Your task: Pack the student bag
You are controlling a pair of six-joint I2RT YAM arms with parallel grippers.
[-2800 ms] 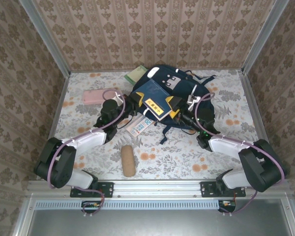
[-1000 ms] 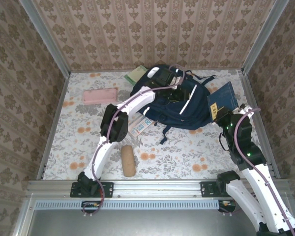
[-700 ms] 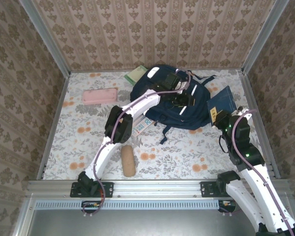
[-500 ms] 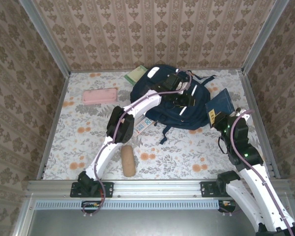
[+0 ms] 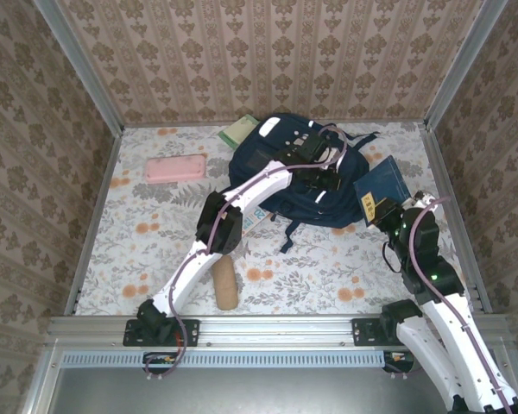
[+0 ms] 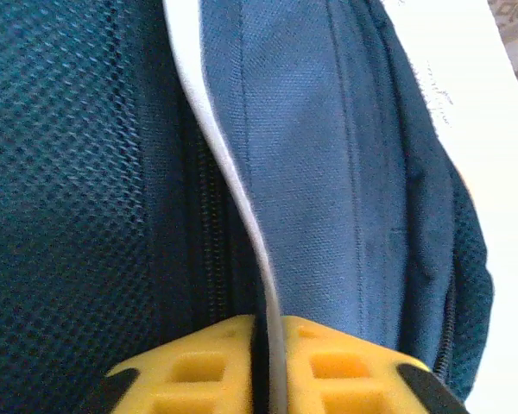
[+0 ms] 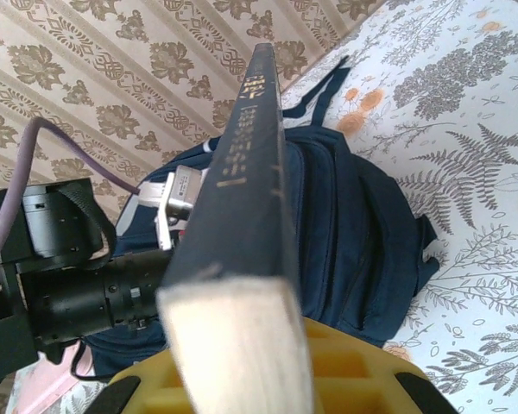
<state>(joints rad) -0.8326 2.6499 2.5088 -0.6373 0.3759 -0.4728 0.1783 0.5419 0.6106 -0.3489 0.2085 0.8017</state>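
The left claw [image 6: 272,366] was closed on the student bag [image 5: 345,200], its yellow pads pinching a white-piped fabric edge beside a zip line, on the bag's right-hand part as the top view showed it. The right claw [image 7: 242,379] was clamped on one end of a navy book [image 5: 380,183], which it held on edge just beside the bag's right flank. The bag lay at the far middle of the desk [image 5: 155,250]. A pink case [image 5: 177,166] and a brown roll [image 5: 225,282] lay on the desk, outside the bag. We judged the step in hand to be opening the bag's mouth for the book. The next move called for the left claw to lift the pinched edge and make a gap, and for the right claw to tilt the book and slide it in. We could not confirm that the zip was undone.
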